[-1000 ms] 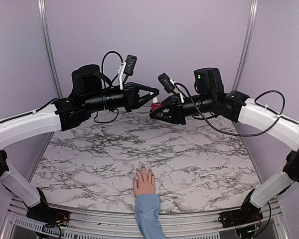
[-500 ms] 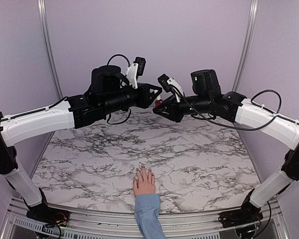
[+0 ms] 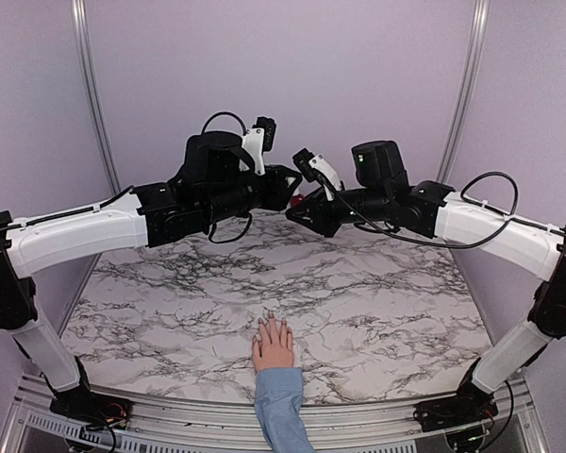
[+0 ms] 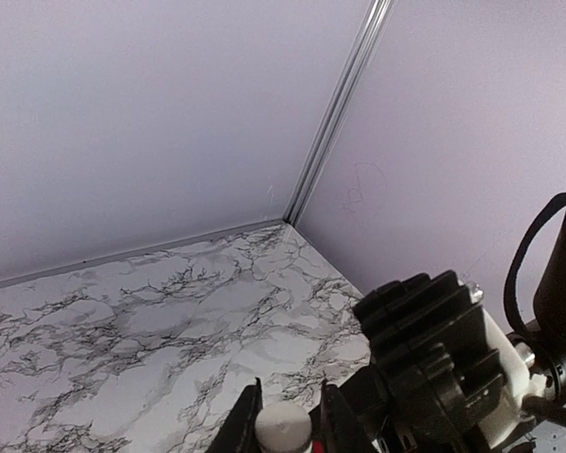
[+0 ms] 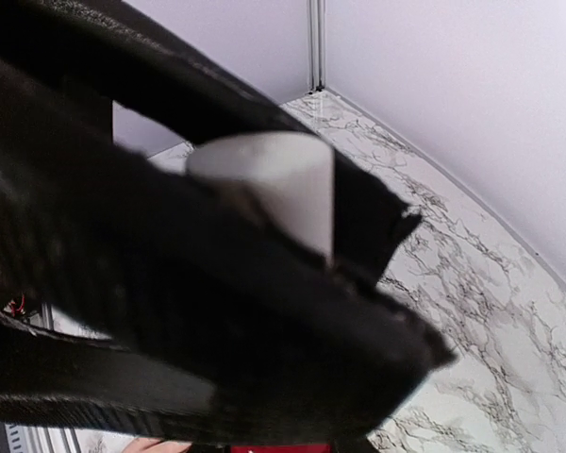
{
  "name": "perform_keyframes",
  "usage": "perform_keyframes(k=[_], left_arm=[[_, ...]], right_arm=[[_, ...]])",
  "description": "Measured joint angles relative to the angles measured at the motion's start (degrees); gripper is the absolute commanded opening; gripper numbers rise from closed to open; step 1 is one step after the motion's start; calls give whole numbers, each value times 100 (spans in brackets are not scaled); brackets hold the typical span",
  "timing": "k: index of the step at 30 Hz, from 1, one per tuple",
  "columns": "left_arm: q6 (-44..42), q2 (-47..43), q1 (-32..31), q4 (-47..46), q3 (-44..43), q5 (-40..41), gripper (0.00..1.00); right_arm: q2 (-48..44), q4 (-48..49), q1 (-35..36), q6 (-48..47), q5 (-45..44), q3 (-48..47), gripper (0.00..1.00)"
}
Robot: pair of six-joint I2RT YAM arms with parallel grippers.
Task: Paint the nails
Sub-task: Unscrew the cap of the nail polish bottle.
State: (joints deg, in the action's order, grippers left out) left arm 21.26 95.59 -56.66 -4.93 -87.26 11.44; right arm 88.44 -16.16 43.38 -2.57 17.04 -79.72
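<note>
Left wrist view: left claw (image 4: 288,408) closed around white cap (image 4: 283,429); right claw (image 3: 295,209) grips the red bottle (image 3: 303,199), lower right.

Your top cam looks down from behind the rig; both wrist cams sit close on the white cap (image 4: 283,427), facing wall corners (image 4: 297,203).

Marble-print tabletop (image 3: 387,302) smooth, faint sheen. Walls (image 3: 340,75) matt lilac; corner strips (image 3: 464,85) brushed metal. Arm shells (image 3: 75,231) glossy white plastic. Bottle cap (image 4: 283,427) matt white plastic. Sleeve (image 3: 281,411) light blue cloth.
</note>
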Motion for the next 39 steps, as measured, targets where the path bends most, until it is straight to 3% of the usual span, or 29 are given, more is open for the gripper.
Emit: perform_keyframes(k=[7,15,19,27,39], left_arm=[[-85,-223,210,101,162,-654,45],[-22,-1108,953,-256,916,-2197,60],[-140,-1292,1152,-391,979,-3099,60],[-608,-1298,1150,-479,894,-5005,48],[-1038,-918,946,-531,544,-5770,44]], right_arm=[[-4,203,-81,87,76,85,0],[-203,444,-221,83,737,378,0],[-420,723,-258,61,1386,634,0],[-629,1285,-260,33,2800,754,0],[-422,1318,-234,76,4146,636,0]])
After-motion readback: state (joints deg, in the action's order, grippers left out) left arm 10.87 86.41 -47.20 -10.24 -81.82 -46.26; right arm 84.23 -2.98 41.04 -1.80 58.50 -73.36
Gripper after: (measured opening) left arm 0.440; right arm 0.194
